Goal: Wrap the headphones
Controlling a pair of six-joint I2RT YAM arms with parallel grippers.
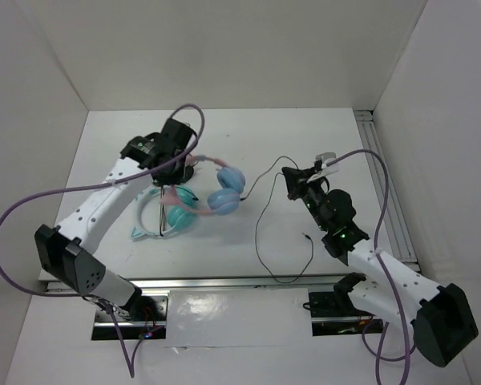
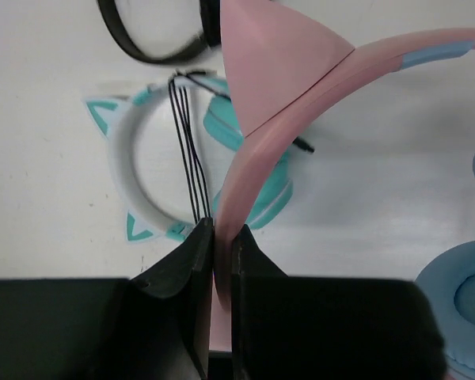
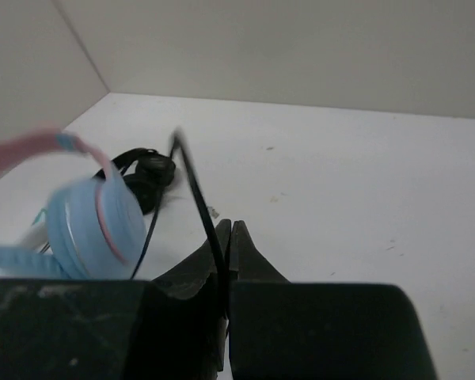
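Left fingers [image 2: 191,269] tight on headphones' [image 2: 317,87] pink band, cable [image 2: 186,150] strands alongside only in wrist view; right fingers [image 3: 253,263] tight on cable.

Three pairs in all: one pair of pink-banded headphones [image 1: 227,190], one teal pair [image 1: 179,215] just beside it, and one black pair [image 3: 146,176] near it. Two black cables [image 3: 196,190]. Two grippers: left gripper [image 2: 222,229] and right gripper [image 3: 228,231].
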